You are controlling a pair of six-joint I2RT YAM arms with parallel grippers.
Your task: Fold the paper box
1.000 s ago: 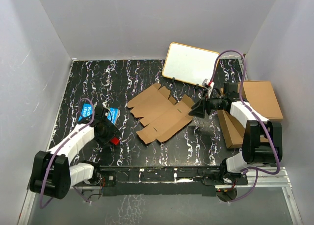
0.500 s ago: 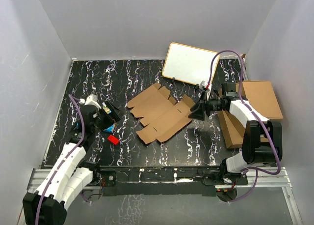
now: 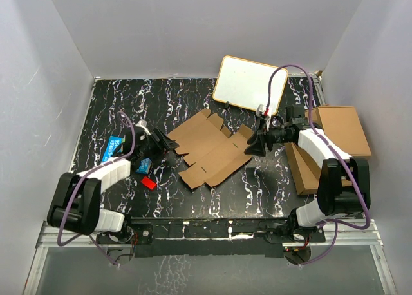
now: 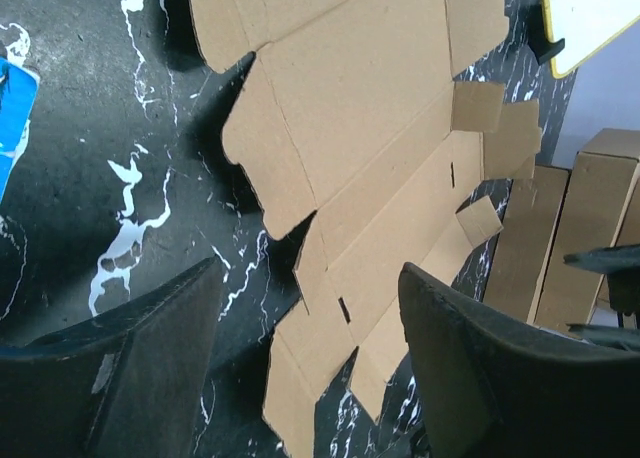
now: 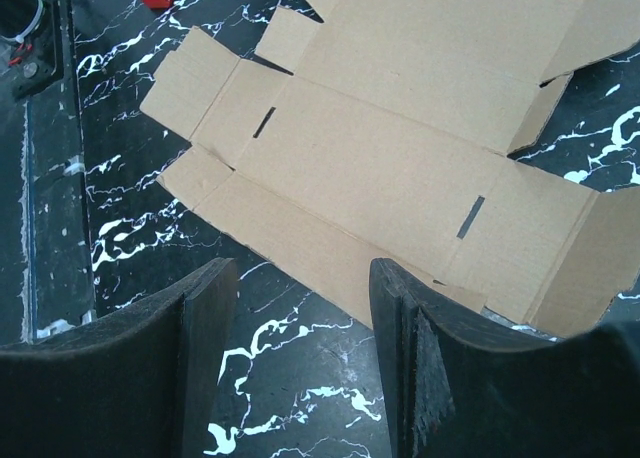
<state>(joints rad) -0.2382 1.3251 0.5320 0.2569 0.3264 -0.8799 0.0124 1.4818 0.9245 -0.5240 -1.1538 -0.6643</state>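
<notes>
Between your left hand [image 3: 162, 143] and right hand [image 3: 252, 147], the paper box [image 3: 209, 147] lay flat on the tabletop [image 3: 129, 108], long axis arm to arm. Both hands stood wide and empty; the right looked nearer, over its edge.

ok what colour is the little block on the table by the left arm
Red. The little block shows best in the top external view.

Black white-veined table [image 3: 129, 108]. Paper box [image 3: 209, 147] lies flat and unfolded mid-table. Small red block [image 3: 149, 183] near the left front, blue book [image 3: 114, 146] left. Whiteboard [image 3: 250, 84] at the far edge, cardboard pile [image 3: 341, 131] on the right.
</notes>
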